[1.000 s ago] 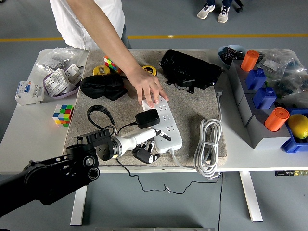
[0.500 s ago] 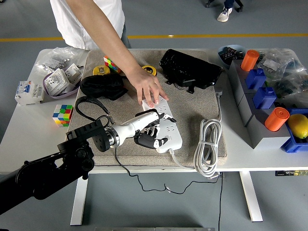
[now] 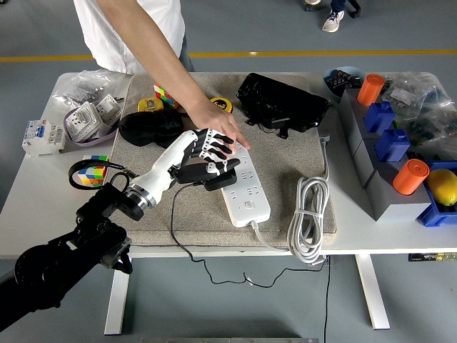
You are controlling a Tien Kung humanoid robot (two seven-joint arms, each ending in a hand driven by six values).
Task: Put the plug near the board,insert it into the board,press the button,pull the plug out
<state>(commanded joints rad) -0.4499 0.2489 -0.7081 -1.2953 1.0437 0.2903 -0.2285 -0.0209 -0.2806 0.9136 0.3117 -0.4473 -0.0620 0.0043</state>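
Note:
A white power strip (image 3: 248, 191) lies on the grey mat (image 3: 285, 153), running from the mat's middle toward its front edge. A person's hand (image 3: 216, 123) reaches in from the far side and presses down on the strip's far end. My left hand (image 3: 212, 160) hovers over the strip's left side, just below the person's fingers. Its fingers are curled over a black plug (image 3: 216, 174), which sits in the strip at its left edge. The plug's black cable (image 3: 172, 227) trails down over the table's front edge.
A black pouch (image 3: 152, 128) and a black case (image 3: 281, 102) lie on the mat's far part. A coiled white cable (image 3: 308, 214) sits right of the strip. Rubik's cubes (image 3: 92, 170) and electrical parts are at left; grey boxes (image 3: 371, 153) with orange and blue pieces at right.
My left hand closed over the plug on the strip, then rose and moved up-left. The person's hand stayed on the strip's far end.

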